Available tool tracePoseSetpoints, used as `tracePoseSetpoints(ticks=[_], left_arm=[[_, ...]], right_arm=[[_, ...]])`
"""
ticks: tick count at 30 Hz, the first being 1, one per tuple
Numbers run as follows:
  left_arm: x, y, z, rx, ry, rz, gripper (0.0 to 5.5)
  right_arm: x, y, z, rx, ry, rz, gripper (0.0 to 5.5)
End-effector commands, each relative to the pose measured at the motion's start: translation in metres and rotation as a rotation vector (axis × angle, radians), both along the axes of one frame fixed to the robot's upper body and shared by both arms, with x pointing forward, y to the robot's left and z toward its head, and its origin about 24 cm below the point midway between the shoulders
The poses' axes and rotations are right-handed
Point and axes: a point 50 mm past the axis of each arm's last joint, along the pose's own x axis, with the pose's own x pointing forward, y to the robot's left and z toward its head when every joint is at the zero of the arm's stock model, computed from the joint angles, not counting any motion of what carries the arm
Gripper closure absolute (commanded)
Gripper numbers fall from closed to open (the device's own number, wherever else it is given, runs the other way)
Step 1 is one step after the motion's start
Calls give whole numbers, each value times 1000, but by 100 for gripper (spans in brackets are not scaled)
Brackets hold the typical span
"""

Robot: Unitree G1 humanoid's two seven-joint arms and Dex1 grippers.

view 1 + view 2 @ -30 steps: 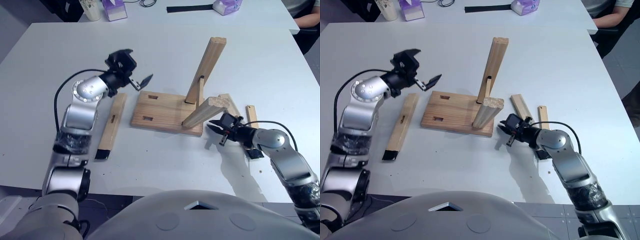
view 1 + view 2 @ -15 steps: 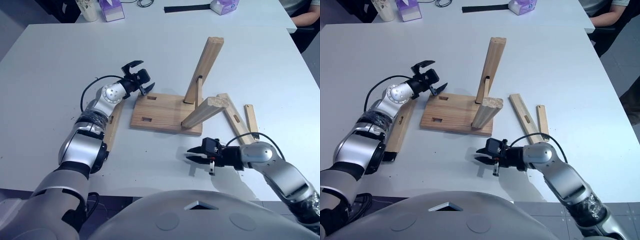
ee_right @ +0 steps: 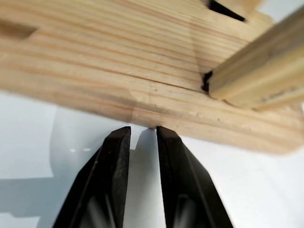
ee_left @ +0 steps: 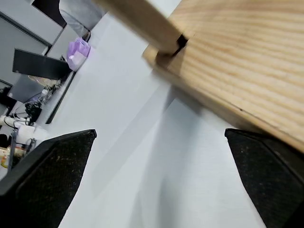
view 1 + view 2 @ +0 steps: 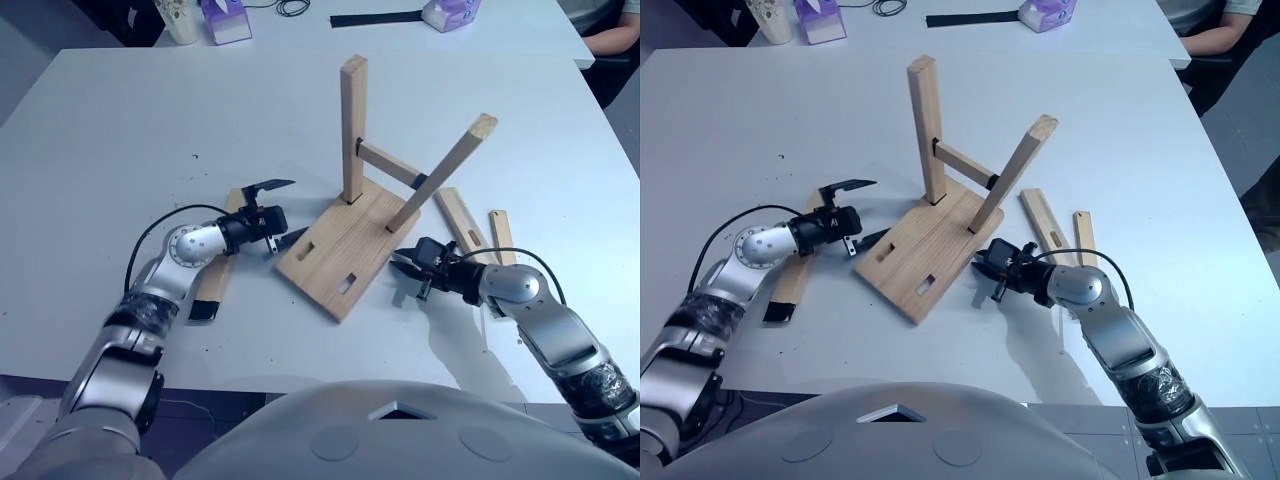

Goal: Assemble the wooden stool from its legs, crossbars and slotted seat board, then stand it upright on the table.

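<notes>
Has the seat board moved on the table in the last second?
Yes. The seat board has turned: its side edge ran alongside the loose leg on its left, and now a corner points toward that leg.

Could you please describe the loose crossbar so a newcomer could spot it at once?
Find the seat board on the table, two legs standing in it. On the robot's right of it, two wooden pieces lie flat side by side; the loose crossbar is the outer one, narrower and shorter than the leg beside it.

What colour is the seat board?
Seat board: pale tan with darker grain lines, clearest in the right wrist view.
</notes>
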Motion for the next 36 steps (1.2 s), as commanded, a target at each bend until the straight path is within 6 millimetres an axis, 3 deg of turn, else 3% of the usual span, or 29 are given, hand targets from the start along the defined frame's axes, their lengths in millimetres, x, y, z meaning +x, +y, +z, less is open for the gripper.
tracePoseSetpoints(ticks=[1, 6, 13, 19, 24, 29, 32, 36], left_arm=[[-24, -21, -3, -26, 80, -25, 46], [-31, -21, 5, -23, 86, 10, 46], [-28, -8, 16, 1, 61, 79, 46], [-47, -10, 13, -3, 104, 77, 46], [-53, -5, 6, 4, 127, 121, 46], [-43, 9, 6, 69, 73, 148, 46], [-42, 10, 11, 74, 59, 131, 46], [-56, 12, 14, 64, 90, 115, 48]], right_arm=[[8, -6, -7, -67, 11, -3, 451], [11, -8, -11, -91, 14, 18, 451], [-4, -4, -10, -80, 38, 95, 451], [-1, 3, -6, -59, 9, 88, 451], [1, -3, -8, -86, -2, 67, 451], [-2, -7, -7, -99, 4, 58, 451], [4, -23, -1, -158, -42, -23, 451], [8, -40, 15, -178, -79, -84, 393]])
